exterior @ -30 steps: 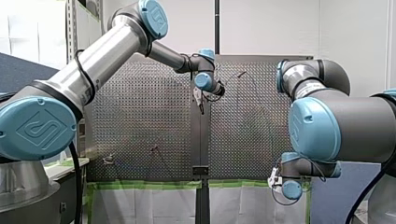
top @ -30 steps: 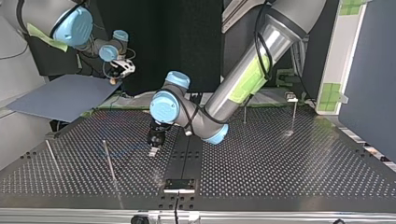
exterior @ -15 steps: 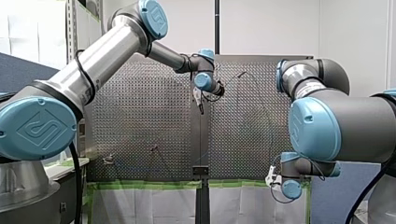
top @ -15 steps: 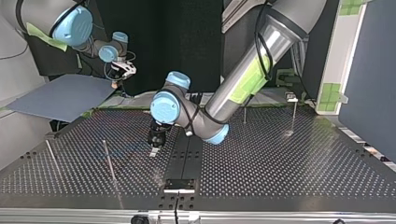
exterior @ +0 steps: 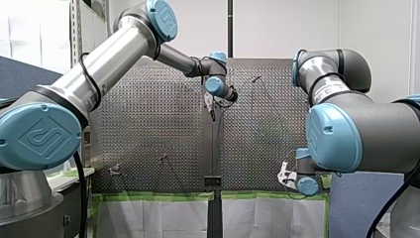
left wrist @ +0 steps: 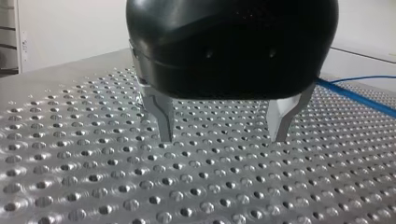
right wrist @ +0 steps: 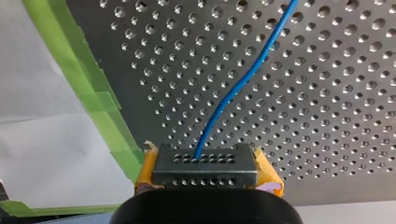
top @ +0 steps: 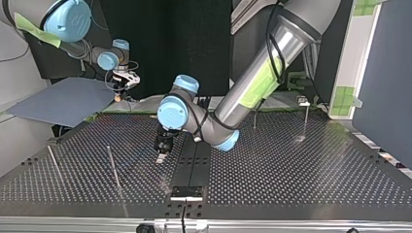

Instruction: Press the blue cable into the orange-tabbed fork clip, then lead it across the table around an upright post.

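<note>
- Two hazards stand out, both as judgements from the layout. The thin blue cable could slip from the right gripper if the lead across the table draws it taut, since the yellow pads pinch it at one short stretch only.
- It could also ride over, rather than around, the slim upright metal post at about eight o'clock in the top view. Too high or too slack a carry would cause this.
- No view shows the orange-tabbed fork clip for certain, so whether the cable is seated cannot be told. A pull before it is seated would probably drag it loose.
- Right gripper: closed on the cable, near the strip of green tape along the table's edge. It sits between nine and ten o'clock in the top view and at four o'clock in the front view. From the pads the cable runs in a gentle curve over the perforated metal table.
- Right arm: elbow folded, wrist low beside the table's edge.
- Left gripper: metal fingers spread apart and empty, with the tips just above the plate. The cable passes beside it without touching.
- Left arm: a long reach entering the top view at about one o'clock. The forearm slopes down to the table's middle and the wrist is bent so the gripper points down at a slant.
</note>
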Robot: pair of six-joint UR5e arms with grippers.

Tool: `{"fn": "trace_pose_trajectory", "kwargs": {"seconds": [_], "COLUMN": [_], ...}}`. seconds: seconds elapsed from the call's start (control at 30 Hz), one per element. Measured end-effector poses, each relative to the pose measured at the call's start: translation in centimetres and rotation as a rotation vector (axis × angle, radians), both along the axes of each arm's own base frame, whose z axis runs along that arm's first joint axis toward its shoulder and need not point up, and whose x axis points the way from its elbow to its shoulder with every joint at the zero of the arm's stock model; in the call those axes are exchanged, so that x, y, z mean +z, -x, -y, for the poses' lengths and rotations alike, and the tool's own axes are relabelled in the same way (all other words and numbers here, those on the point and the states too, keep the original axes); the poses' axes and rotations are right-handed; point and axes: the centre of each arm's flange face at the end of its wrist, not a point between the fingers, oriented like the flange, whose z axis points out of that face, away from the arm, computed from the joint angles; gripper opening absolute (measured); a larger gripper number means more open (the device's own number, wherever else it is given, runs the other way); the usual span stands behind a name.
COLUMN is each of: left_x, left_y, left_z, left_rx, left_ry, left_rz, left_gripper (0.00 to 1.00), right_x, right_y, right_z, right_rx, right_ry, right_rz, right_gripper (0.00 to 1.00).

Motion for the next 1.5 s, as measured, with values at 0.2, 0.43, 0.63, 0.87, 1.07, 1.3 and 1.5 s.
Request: {"fn": "trace_pose_trajectory", "kwargs": {"seconds": [0.2,0.43,0.63,0.87,1.07,1.3,1.5], "left_x": [1.9,2.7,4.1,6.1,7.2,7.8,8.3], "left_y": [1.1,2.3,3.1,4.5,6.8,10.0,13.6], "left_z": [0.5,0.7,0.0,-0.5,-0.7,-1.1,-1.0], "left_rx": [-0.023,-0.038,-0.054,-0.106,-0.165,-0.236,-0.309], "left_ry": [0.008,-0.013,0.008,0.068,0.068,0.038,0.016], "left_rz": [0.021,0.016,0.035,0.065,0.054,0.008,-0.037], "left_gripper": [0.98,0.98,0.98,0.98,0.98,0.98,0.98], "right_x": [0.1,0.1,0.0,0.1,0.1,0.0,0.0], "right_y": [0.0,0.0,-0.1,-0.1,-0.1,-0.2,-0.3], "right_z": [0.0,0.0,-0.1,-0.1,-0.1,-0.1,-0.2], "right_rx": [-0.005,-0.007,-0.007,-0.007,-0.006,-0.003,-0.002], "right_ry": [-0.002,-0.006,-0.008,-0.007,-0.008,-0.009,-0.012], "right_rz": [0.013,0.019,0.019,0.02,0.02,0.02,0.019], "right_gripper": [0.0,0.0,0.0,0.0,0.0,0.0,0.0]}}
